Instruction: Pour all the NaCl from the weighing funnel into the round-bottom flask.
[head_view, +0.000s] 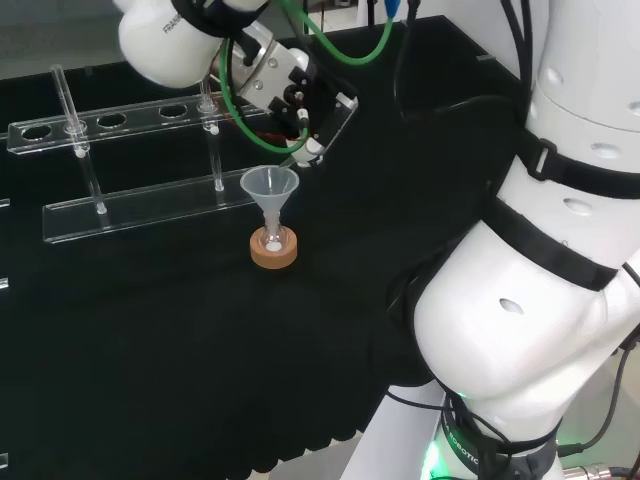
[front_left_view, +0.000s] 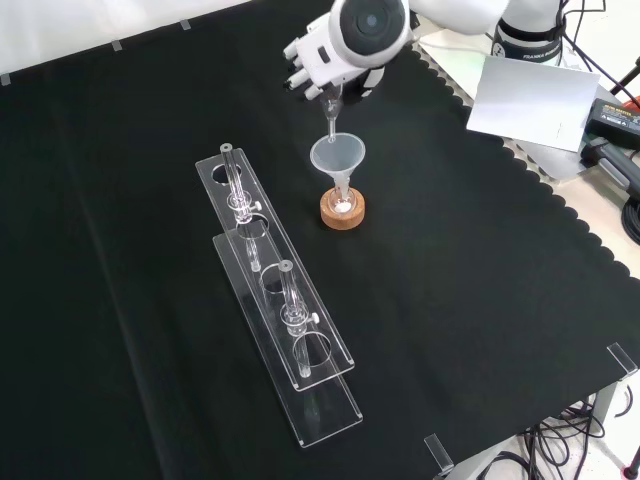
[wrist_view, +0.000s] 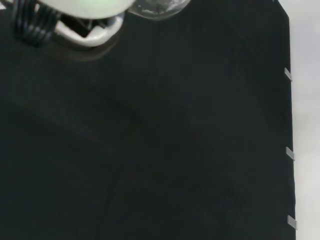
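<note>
Your hand (front_left_view: 322, 62) is hanging above the middle of the cloth with its fingers curled round a slim clear weighing funnel (front_left_view: 331, 112), which is pointing steeply down in the front view. Its narrow tip is sitting just over the mouth of a wider plastic funnel (front_left_view: 338, 156), at or very near the rim. That plastic funnel is standing upright in the neck of the round-bottom flask (front_left_view: 343, 204), and the flask is resting on a cork ring (head_view: 274, 251). A little white powder is showing at the bottom of the flask. In the front view, a clear rack (front_left_view: 275, 290) is lying to the left of the flask, apart from it.
</note>
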